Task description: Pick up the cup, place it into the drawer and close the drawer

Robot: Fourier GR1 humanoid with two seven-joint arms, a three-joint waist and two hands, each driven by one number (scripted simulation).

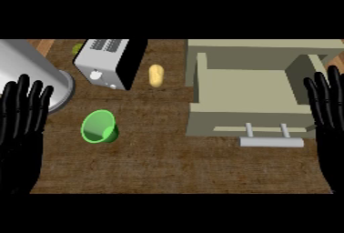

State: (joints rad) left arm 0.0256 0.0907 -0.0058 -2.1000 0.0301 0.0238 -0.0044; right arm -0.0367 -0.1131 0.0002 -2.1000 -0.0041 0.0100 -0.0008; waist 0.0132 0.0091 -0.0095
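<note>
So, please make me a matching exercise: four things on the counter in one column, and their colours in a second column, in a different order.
Things:
1. cup
2. drawer
3. toaster
4. left hand

Colours:
A. black
B. silver with a black side
C. green
D. beige

Pairs: 1-C, 2-D, 3-B, 4-A
</note>
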